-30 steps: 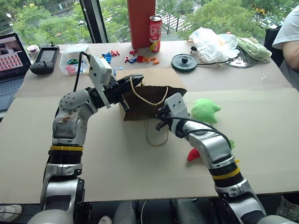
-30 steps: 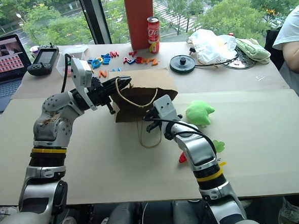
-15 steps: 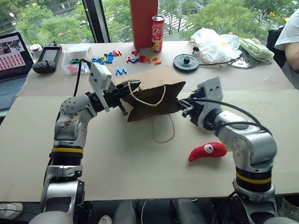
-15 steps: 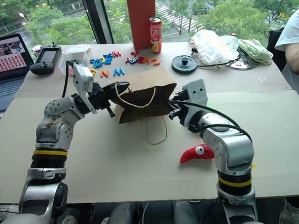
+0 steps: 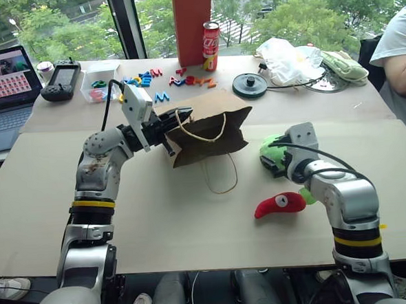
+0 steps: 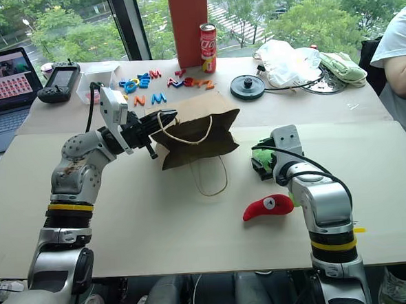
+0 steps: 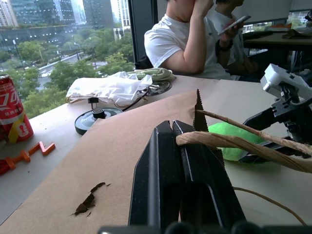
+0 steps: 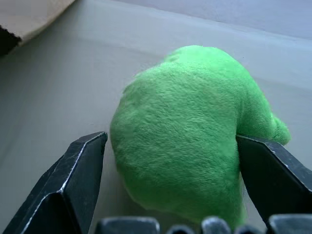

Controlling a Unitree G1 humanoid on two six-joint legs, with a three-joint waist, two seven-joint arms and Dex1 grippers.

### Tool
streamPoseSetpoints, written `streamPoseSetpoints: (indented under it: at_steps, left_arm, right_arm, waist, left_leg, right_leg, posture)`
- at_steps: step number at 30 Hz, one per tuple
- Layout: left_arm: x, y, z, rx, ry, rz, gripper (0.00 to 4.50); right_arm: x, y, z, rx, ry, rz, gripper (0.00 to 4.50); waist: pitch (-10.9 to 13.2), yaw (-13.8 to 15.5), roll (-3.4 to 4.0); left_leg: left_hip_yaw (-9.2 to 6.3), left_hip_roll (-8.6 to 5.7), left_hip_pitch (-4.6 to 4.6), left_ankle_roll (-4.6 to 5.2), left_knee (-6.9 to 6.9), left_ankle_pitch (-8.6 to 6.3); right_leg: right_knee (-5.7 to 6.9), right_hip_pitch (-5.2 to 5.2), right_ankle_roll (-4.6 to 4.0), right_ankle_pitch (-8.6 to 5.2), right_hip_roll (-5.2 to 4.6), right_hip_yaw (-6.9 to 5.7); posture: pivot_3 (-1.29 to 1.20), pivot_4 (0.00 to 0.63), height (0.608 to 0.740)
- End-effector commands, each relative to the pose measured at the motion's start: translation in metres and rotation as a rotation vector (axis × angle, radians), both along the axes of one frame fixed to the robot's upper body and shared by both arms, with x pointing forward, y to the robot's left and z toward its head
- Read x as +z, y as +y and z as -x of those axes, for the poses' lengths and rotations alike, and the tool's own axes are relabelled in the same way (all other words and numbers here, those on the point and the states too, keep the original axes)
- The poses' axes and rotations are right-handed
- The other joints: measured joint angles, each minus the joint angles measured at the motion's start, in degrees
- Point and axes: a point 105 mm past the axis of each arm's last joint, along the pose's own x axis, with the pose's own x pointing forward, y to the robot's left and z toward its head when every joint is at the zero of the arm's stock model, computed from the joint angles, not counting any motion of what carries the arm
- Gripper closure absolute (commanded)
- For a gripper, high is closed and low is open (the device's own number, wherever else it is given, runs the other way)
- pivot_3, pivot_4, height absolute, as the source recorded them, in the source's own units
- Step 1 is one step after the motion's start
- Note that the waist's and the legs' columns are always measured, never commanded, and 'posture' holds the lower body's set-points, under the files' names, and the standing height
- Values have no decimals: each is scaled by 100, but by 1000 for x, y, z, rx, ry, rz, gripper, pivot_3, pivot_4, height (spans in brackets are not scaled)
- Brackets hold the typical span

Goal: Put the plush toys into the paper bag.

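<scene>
Left pincer (image 5: 168, 128) clenched on paper bag (image 5: 211, 124); right pincer (image 8: 170, 161) released around green plush (image 8: 187, 131)

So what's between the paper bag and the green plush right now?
Bare tabletop: in the right eye view nothing lies between the paper bag and the green plush, which sits inside the open right pincer.

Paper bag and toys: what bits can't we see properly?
- Inside of the paper bag: its mouth faces the eye cameras, but dark shadow hides the inside.
- Green plush toy: in the eye views the right gripper covers most of it.
- Left gripper: shut on the paper bag's rope handle; how much rope it pinches is hidden by its fingers.
</scene>
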Motion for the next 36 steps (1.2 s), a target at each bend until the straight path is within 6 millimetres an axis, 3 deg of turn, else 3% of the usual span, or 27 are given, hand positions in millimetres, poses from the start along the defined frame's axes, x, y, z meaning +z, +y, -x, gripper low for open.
streamPoseSetpoints:
  at_steps: [1,4,9,11,14,19,24,27,29,31,36]
  left_arm:
    - [19,-2,2,-7,-70,13,4500]
    - [19,-2,3,-7,-69,14,4500]
    - [19,-1,3,-7,-66,16,4500]
    - [19,-1,3,-7,-66,17,4500]
    - [20,-2,2,-6,-61,25,4500]
    - [24,-2,0,-2,-41,62,4500]
    - [26,-4,-1,-5,-26,77,4500]
    - [26,-4,-1,-6,-18,81,4500]
    - [27,-5,-2,-11,-7,87,4500]
    - [28,-7,-1,-17,-4,89,4500]
    - [33,-11,1,-40,1,99,4500]
  right_arm:
    - [10,4,-4,9,-54,-1,257]
    - [12,3,-5,6,-69,1,994]
    - [14,1,-5,-2,-81,0,2891]
    - [13,1,-5,-2,-79,-5,3447]
    - [21,3,-6,13,-119,6,3447]
    - [63,7,-3,102,-277,5,3447]
    - [102,14,17,264,-382,-15,3447]
    - [112,20,29,352,-393,1,3447]
    - [115,53,59,615,-379,22,3447]
    - [115,73,76,760,-360,31,3447]
    - [104,101,78,863,-322,88,3447]
  waist:
    - [0,-7,0]
    - [0,-9,0]
    - [0,-13,0]
    - [0,-10,0]
    - [0,-12,0]
    - [1,1,1]
    - [1,13,0]
    - [1,16,0]
    - [1,22,0]
    - [1,18,0]
    - [2,-11,-1]
  left_leg:
    - [0,0,1,0,0,0]
    - [-1,2,1,0,0,0]
    - [-1,2,1,0,0,0]
    - [0,2,1,0,0,0]
    - [-1,2,1,0,0,0]
    - [0,1,-2,0,0,0]
    - [-3,0,-4,1,-1,0]
    - [-5,1,-3,1,-1,-1]
    - [-6,1,-3,1,-1,-1]
    - [-9,1,-3,1,-2,-1]
    - [-11,2,2,2,1,-1]
  right_leg:
    - [-1,1,0,0,0,0]
    - [-1,1,0,0,1,0]
    - [-1,0,0,0,1,0]
    - [-1,1,0,0,1,0]
    - [-1,1,0,0,1,0]
    - [-1,-2,0,0,0,0]
    - [-7,0,1,0,0,-2]
    - [-7,2,1,0,0,-4]
    - [-8,3,1,0,0,-5]
    - [-9,3,1,-1,1,-6]
    - [-6,4,1,-1,5,0]
  posture:
    - [0,150,739]
    - [0,150,739]
    - [0,150,739]
    - [0,150,739]
    - [0,150,739]
    - [0,150,739]
    - [0,150,739]
    - [0,150,739]
    - [0,150,739]
    - [0,150,739]
    - [0,150,739]
